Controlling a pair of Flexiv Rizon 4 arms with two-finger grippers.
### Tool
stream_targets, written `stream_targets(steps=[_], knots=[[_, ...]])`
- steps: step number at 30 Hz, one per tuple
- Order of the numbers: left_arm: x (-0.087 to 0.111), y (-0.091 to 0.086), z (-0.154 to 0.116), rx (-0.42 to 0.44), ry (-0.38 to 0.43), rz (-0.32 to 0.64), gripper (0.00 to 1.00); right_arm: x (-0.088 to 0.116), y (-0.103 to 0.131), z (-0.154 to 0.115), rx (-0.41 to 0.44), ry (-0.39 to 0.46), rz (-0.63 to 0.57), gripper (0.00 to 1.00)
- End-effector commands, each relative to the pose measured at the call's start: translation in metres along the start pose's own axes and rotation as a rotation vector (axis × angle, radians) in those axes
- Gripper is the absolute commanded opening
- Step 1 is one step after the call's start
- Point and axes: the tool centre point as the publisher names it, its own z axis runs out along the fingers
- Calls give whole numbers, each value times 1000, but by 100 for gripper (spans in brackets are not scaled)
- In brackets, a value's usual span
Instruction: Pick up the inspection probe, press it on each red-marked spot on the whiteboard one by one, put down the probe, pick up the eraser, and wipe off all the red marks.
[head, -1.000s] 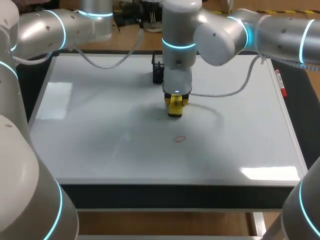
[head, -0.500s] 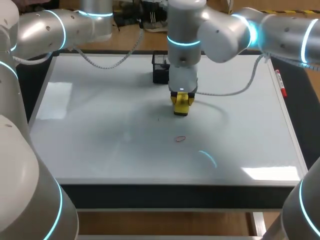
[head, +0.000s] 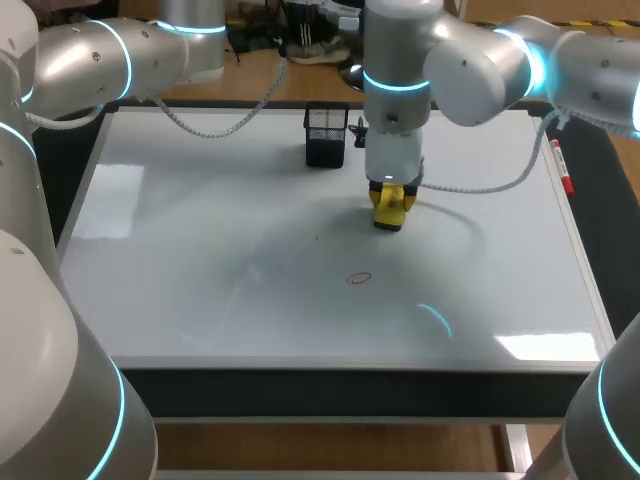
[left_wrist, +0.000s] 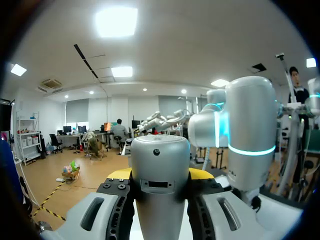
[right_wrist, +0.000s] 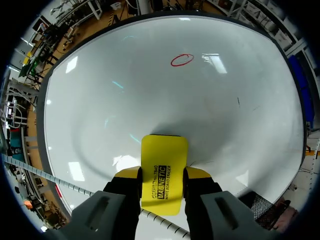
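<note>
The right gripper (right_wrist: 161, 184) was closed on the yellow eraser (right_wrist: 164, 160) from 2 sides, holding it face down and low at the whiteboard (head: 200, 250), apparently ready for wiping. 1 red mark (head: 359, 279) lay ahead, apart, unwiped. Whether the eraser touched the whiteboard was unclear.

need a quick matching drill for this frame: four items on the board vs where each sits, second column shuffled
Things:
1. eraser
2. red mark
3. black mesh holder
4. marker pen

Places:
A. standing near the far edge of the whiteboard
B. lying along the whiteboard's right edge
C. clamped between the fingers of the right gripper
D. drawn on the board, nearer the front edge than the gripper

Pairs: 1-C, 2-D, 3-A, 4-B
</note>
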Motion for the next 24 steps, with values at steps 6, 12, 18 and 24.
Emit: stream_targets(steps=[6, 12, 18, 24], knots=[[-2, -1, 0, 1, 6, -1, 0, 27, -2, -23, 50, -49, 45, 0], [-2, -1, 0, 1, 6, -1, 0, 56, -14, -41, 46, -116, 117, 0], [-2, -1, 0, 1, 6, -1, 0, 88, -24, -49, 61, -128, 197, 0], [-2, -1, 0, 1, 6, -1, 0, 119, -29, -51, 65, -140, 276, 0]])
